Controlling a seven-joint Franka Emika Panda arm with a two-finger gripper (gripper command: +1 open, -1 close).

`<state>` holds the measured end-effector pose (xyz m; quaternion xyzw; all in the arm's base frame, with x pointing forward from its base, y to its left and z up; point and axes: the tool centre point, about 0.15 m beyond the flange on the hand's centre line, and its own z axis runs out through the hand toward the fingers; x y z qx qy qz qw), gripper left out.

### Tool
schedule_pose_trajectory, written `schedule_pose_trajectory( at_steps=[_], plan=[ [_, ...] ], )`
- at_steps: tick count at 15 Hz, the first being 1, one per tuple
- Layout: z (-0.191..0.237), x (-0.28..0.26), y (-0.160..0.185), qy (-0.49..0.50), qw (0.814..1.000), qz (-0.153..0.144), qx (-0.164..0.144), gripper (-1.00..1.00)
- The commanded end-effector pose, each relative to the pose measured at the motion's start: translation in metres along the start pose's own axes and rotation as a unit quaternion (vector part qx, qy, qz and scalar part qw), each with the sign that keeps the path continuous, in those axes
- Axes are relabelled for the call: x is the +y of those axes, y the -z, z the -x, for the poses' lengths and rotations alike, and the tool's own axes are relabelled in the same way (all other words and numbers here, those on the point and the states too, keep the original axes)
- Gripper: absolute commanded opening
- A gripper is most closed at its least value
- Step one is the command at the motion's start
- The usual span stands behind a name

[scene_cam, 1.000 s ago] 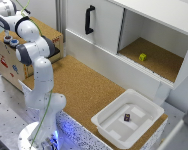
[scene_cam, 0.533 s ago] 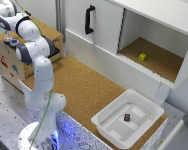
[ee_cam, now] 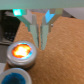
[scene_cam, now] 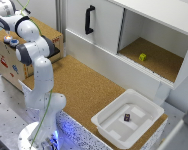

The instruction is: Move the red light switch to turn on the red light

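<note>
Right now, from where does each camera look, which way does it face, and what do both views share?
Exterior view: high up off the arm, looking down on the cork table, cupboard, white tray and wooden box.
Wrist view: on the wrist, facing down past the shut gripper at a glowing red light and blue button.
Shared: the wooden box's cork top.

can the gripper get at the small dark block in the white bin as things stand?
Probably not right now. The gripper, jaws together, sits over the wooden box at the exterior view's left; the dark block lies in the white bin, far across the cork surface. Nothing blocks the open bin.
</note>
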<state>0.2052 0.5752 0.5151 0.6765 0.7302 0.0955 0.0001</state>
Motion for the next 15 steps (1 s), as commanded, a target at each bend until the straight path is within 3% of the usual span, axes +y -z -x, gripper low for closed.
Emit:
schedule_pose_trajectory(
  at_steps=[1,3,4,6,10,11,13,15],
  plan=[
    [0.04,0.067,-0.005,-0.134,0.987,-0.089,-0.016,1.0],
    [0.066,0.088,-0.009,-0.196,0.977,-0.074,-0.024,1.0],
    [0.083,0.1,-0.006,-0.243,0.968,-0.055,-0.015,1.0],
    [0.109,0.11,-0.002,-0.306,0.951,-0.045,0.008,1.0],
    [0.109,0.11,-0.002,-0.306,0.951,-0.045,0.008,1.0],
    [0.084,0.108,-0.006,-0.275,0.961,-0.037,-0.022,1.0],
    [0.102,0.112,-0.006,-0.256,0.965,-0.041,-0.027,1.0],
    [0.125,0.118,-0.004,-0.283,0.958,-0.019,-0.047,1.0]
  ],
)
